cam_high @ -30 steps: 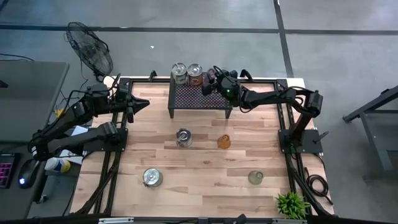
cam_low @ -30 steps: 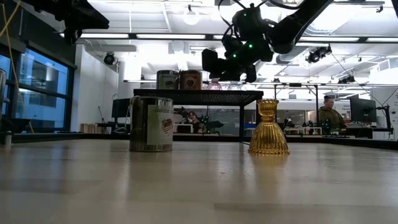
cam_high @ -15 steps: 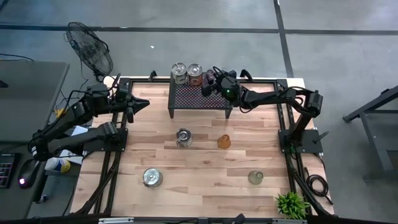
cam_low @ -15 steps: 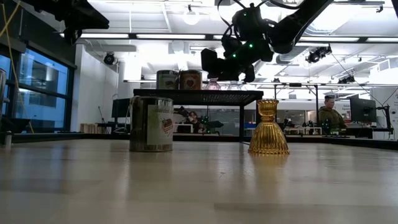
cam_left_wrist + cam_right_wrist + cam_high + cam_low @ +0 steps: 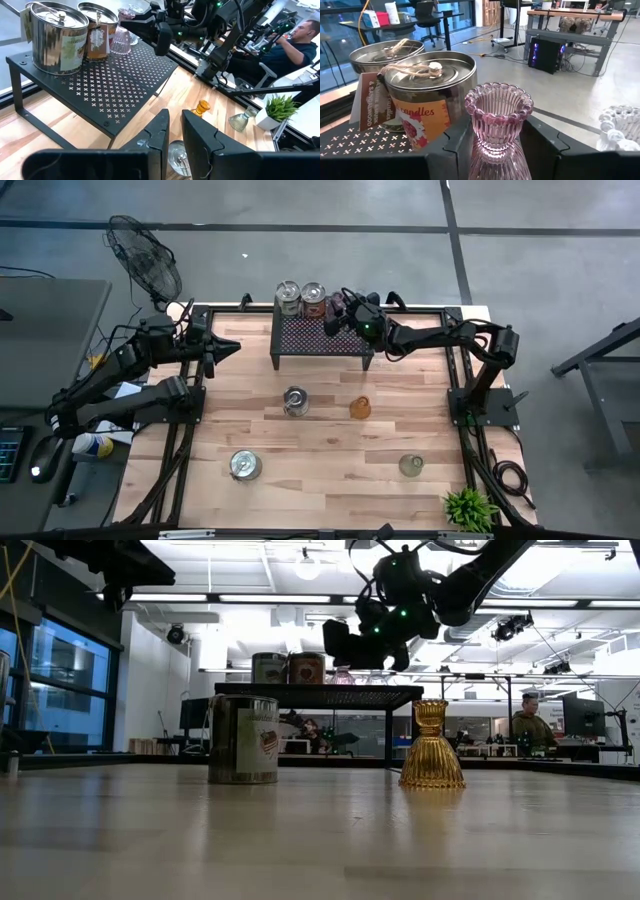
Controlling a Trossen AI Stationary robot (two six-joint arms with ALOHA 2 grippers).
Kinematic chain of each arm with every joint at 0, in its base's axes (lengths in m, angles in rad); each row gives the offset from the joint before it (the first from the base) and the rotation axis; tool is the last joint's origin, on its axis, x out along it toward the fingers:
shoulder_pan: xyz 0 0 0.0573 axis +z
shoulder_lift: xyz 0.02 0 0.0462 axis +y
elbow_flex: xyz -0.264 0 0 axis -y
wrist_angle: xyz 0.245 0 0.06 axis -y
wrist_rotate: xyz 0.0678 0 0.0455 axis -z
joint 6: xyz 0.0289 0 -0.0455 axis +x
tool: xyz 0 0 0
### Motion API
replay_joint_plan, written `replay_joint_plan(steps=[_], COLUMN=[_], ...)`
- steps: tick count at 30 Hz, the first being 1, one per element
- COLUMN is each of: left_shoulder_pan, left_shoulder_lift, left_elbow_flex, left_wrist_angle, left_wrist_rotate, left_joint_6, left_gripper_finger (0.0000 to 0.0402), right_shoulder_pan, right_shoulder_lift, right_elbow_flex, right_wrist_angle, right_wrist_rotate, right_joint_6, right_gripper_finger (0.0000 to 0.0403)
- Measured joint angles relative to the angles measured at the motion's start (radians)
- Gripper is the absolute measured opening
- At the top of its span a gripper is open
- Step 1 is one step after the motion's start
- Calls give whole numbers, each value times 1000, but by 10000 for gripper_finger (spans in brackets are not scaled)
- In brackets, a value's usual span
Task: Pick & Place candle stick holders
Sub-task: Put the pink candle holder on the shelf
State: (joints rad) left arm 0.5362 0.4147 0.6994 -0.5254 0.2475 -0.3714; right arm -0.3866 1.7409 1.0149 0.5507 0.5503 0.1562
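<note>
Your right gripper (image 5: 492,145) is over the black stand (image 5: 320,335) at the far edge of the tabletop (image 5: 330,460), its fingers (image 5: 455,145) pinching the pink holder (image 5: 497,125) beside two candle tins (image 5: 427,95). Your left gripper (image 5: 174,135) waits near the left edge, fingers slightly apart, holding nothing. An amber holder (image 5: 360,408) stands mid-tabletop.

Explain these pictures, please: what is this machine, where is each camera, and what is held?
Two dark robot arms work at a wooden table. One picture looks down from above, one looks level across the tabletop, two come from wrist cameras. The right arm's jaws grip a pink ribbed glass holder on the black perforated metal stand, beside two lidded tins. The left arm waits at the table's edge, jaws slightly apart, empty. On the table: two silvery tins, an amber glass holder, a greenish glass holder, a small potted plant.
</note>
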Motion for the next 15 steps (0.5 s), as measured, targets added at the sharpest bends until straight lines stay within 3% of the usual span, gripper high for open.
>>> replay_joint_plan(steps=[15], left_shoulder_pan=[0], left_shoulder_lift=[0], left_elbow_flex=[0], left_wrist_angle=[0], left_wrist_rotate=[0], left_joint_6=[3], left_gripper_finger=[49], right_shoulder_pan=[0], right_shoulder_lift=[0], right_elbow_flex=[0], right_wrist_angle=[-1], right_wrist_rotate=[17], right_joint_6=[-8], right_gripper_finger=[131])
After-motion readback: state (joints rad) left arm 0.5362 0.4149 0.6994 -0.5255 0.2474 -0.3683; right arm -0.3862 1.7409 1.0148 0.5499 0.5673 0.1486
